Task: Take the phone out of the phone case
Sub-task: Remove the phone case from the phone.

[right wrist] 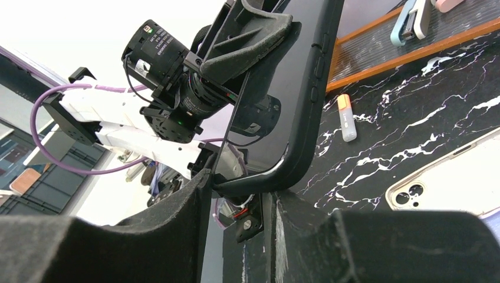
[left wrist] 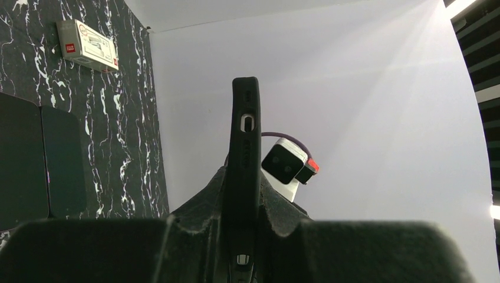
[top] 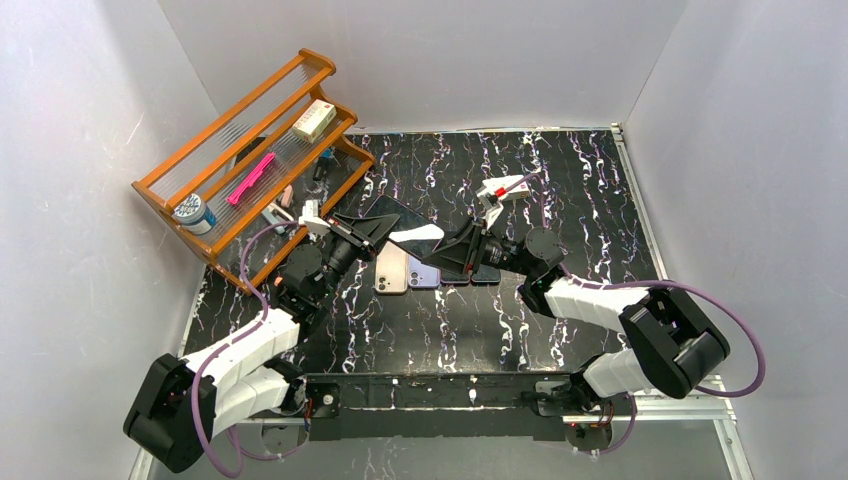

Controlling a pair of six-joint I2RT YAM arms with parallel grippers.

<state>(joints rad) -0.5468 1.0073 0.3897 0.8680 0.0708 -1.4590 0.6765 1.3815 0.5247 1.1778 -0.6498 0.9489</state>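
Grip from both sides holds one handset in the air. The left end effector (left wrist: pixel 243 236), at the bottom centre of its wrist view, is clamped on the black phone case (left wrist: pixel 246 147). The case rises edge-on up the middle of that frame, with a small cut-out in its side facing the camera.

The right end effector (right wrist: pixel 253 203), at the bottom centre of its own view, is closed on a lower corner of the same case. The case's button side runs up toward the top centre of that frame, where the left arm's padded fingers (right wrist: pixel 253 35) pinch it.

In the overhead view the two meet just left of centre. The phone (top: pixel 400 216) bridges them, lifted clear of the desk (top: pixel 600 200). It appears seated in its case, not yet out; no gap between the two can be made out.

Holding it at opposite ends likely lets one arm steady the handset while the other peels the case rim away. Keeping it raised probably leaves room for the case to flex.

On the desk just below the grip lie other handsets side by side, among them a pale pink one (top: pixel 392 272). A wooden rack (top: pixel 250 130) of small items stands at the upper left of the overhead frame, apart from the grip.
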